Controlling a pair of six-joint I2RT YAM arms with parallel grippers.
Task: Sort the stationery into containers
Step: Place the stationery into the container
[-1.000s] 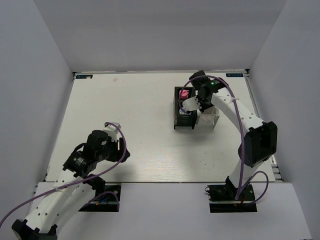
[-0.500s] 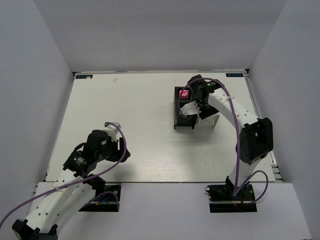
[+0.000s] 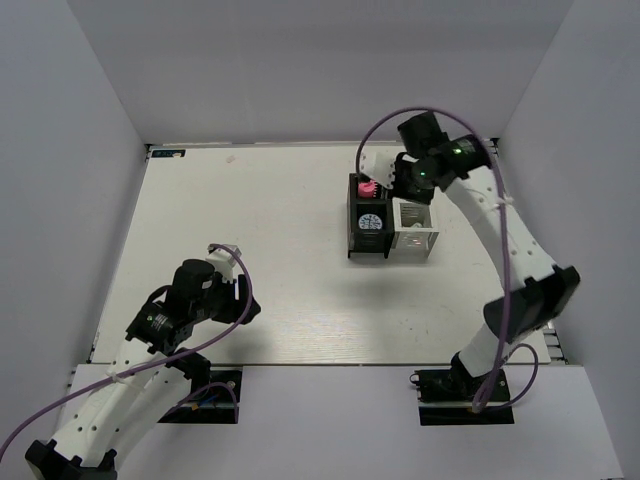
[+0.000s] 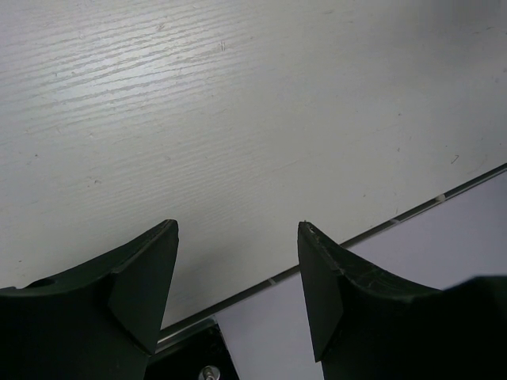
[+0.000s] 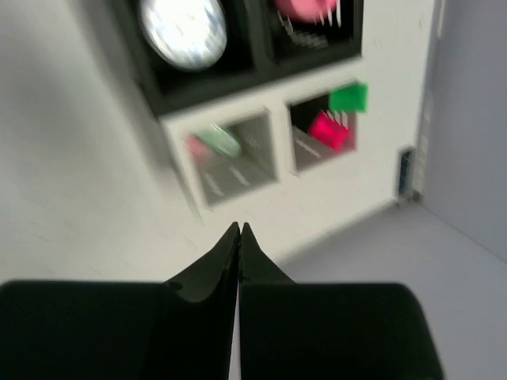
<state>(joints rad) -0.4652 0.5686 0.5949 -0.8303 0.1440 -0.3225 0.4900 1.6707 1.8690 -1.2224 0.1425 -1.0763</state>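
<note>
White walls close in on three sides of a pale wood-grain tabletop [image 3: 250, 220], where two robot arms are bolted at the near edge. Toward the far right of the surface stands the organiser block [image 3: 349, 212], four square mesh compartments joined together, two black on its left and two silver-white on its right.

A blue-white tape roll [image 3: 370, 222] lies flat in the near black compartment, its round face turned up. A pink item [image 3: 368, 187], too small to identify, sits in the far black compartment. The right wrist view, which is blurred, shows translucent green and pink capsule pieces [image 5: 214, 141] in the silver-white compartment beside the tape roll. Green and pink marker caps [image 5: 337, 115] show in the other silver-white compartment.

The right gripper [image 5: 239, 229] hangs above the far side of the block, its two fingers pressed together at the tips with nothing between them. Its arm arches up and over from the base at near right.

The left gripper [image 4: 238, 237] is at the near left of the tabletop, well apart from the block. Its fingers are spread wide and hold nothing, and bare tabletop and the edge strip show between them.
</note>
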